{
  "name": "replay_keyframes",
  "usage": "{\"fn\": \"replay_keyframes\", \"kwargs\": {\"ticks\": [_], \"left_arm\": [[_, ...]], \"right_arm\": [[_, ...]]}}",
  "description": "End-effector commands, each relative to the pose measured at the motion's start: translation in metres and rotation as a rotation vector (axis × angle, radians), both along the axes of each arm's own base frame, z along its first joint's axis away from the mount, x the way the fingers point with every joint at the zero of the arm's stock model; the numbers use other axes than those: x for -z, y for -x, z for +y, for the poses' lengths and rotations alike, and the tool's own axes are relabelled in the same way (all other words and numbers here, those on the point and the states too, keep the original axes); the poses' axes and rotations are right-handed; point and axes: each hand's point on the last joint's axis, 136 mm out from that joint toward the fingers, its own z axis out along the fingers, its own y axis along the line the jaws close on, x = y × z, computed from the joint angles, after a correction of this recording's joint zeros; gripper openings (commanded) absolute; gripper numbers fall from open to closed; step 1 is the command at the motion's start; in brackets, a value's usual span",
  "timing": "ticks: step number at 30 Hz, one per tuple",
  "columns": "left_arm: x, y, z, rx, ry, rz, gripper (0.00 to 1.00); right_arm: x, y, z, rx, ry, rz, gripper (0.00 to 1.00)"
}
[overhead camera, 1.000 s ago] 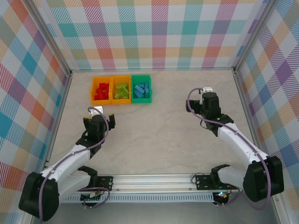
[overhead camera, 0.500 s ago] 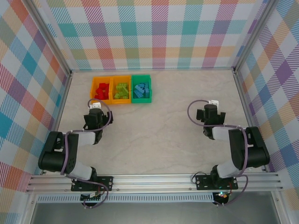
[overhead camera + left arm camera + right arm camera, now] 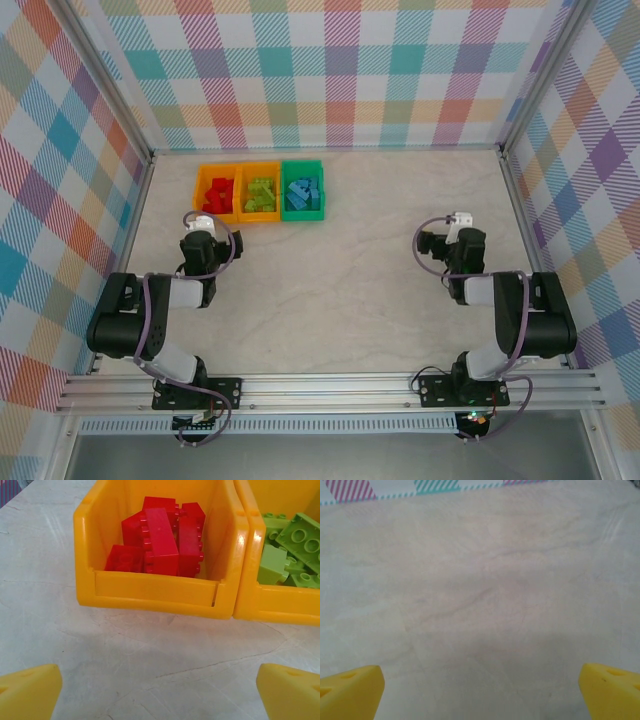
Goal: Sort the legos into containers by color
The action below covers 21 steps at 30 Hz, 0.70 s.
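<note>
Table (image 3: pixel 55 615) — left claw (image 3: pixel 160 692), right claw (image 3: pixel 480 692) agape

Bright, even light; faint soft shadow before the left orange container (image 3: pixel 155 592); right wrist view slightly hazy.

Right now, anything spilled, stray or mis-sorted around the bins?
Nothing stands out: red legos sit in the left orange bin, lime legos in the middle orange bin, blue legos in the green bin, all in one straight row. I see no brick loose on the table. The left gripper and right gripper are open, holding nothing.
</note>
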Motion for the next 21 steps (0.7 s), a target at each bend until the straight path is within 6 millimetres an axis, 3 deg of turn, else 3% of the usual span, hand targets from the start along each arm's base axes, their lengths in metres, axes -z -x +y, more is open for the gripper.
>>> {"fn": "replay_keyframes", "kwargs": {"ticks": [1,21], "left_arm": [[-0.0038,-0.0015,-0.0058,0.029,-0.004,-0.032,1.0],[-0.0034,-0.0015,-0.0053,0.027,-0.006,-0.03,1.0]], "right_arm": [[-0.0177,-0.0083,0.0002,0.008,0.008,-0.092,1.0],[-0.0187,-0.0087,0.0067,-0.026,0.02,-0.102,1.0]]}}
